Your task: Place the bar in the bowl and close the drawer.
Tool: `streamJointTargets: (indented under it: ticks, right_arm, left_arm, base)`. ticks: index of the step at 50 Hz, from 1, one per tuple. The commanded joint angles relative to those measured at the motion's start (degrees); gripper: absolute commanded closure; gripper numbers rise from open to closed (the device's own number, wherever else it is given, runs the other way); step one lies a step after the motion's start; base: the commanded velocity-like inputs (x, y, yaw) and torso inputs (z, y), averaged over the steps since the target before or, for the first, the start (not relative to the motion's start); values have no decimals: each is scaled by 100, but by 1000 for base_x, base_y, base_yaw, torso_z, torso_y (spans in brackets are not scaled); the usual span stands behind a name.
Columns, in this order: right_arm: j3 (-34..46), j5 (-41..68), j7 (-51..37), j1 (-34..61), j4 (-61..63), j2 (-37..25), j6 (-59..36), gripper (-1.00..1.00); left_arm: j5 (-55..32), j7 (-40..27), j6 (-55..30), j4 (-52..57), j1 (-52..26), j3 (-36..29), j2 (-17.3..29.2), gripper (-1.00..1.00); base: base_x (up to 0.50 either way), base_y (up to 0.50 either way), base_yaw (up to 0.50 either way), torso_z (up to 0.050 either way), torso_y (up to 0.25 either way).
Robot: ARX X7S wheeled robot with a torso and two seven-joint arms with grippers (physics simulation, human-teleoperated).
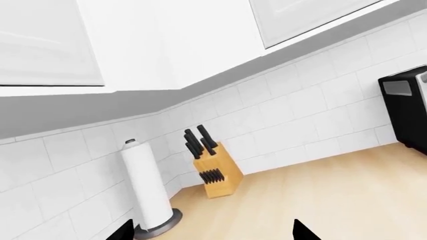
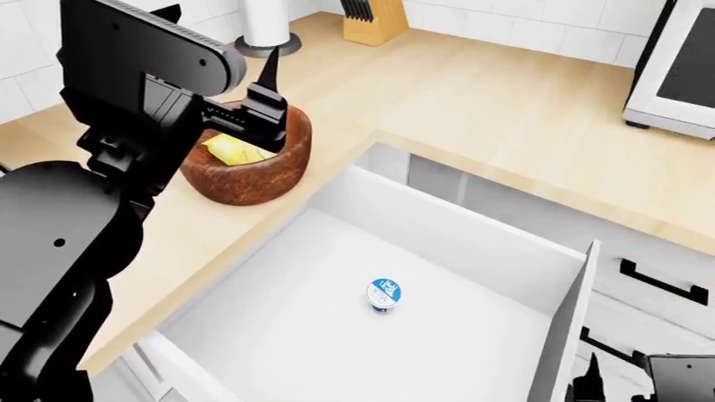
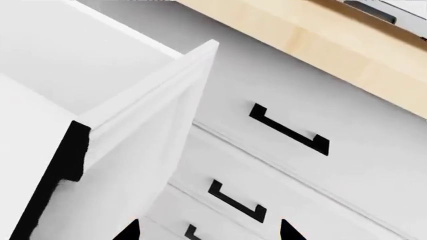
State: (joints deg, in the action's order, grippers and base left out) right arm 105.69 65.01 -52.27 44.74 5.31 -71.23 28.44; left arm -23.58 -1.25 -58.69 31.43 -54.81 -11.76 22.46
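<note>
The yellow bar (image 2: 233, 149) lies inside the brown wooden bowl (image 2: 251, 176), which stands on the counter at the left. The large white drawer (image 2: 470, 224) is pulled wide open below the counter edge. My left gripper (image 2: 223, 33) is open and empty, just above the bowl's far rim. In the left wrist view it (image 1: 212, 235) faces the back wall. My right gripper (image 3: 210, 232) is open and empty, low beside the drawer's front panel (image 3: 147, 150) and its black handle (image 3: 50, 185). In the head view it (image 2: 598, 381) shows at the bottom right.
A small blue-and-white-lidded cup (image 2: 383, 295) sits in the drawer. A paper towel roll (image 1: 145, 185) and knife block (image 1: 217, 172) stand at the back wall, with a dark appliance (image 1: 410, 110) at the side. Smaller shut drawers with black handles (image 3: 290, 131) are beside the open one.
</note>
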Motion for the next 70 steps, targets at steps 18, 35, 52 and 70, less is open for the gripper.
streamJointTargets:
  ticks: [18,35,52,70]
  right_arm:
    - [-108,491,985,46,-1206,1145,-278,-100]
    - [-38,302,2038,247,-1558,1820,-490,-100]
    - [-46,168,3028,383,-1636,2191,-390,-100]
    - [-167,285,3901,641,-2367,3181,-608,-100]
  left_arm:
    - [78,-33,186,-172,-35,-158,13,-100]
    - [-76,-103,-106,116,-47,-24,94,-100]
    - [-52,-135,-47,59,-69,-105,96,-100]
    - [-128,-172,-135,137,-103,-22,148,-100]
  base:
    - [0,0,0,0,0]
    - [0,0,0,0,0]
    - [0,0,0,0,0]
    - [0,0,0,0,0]
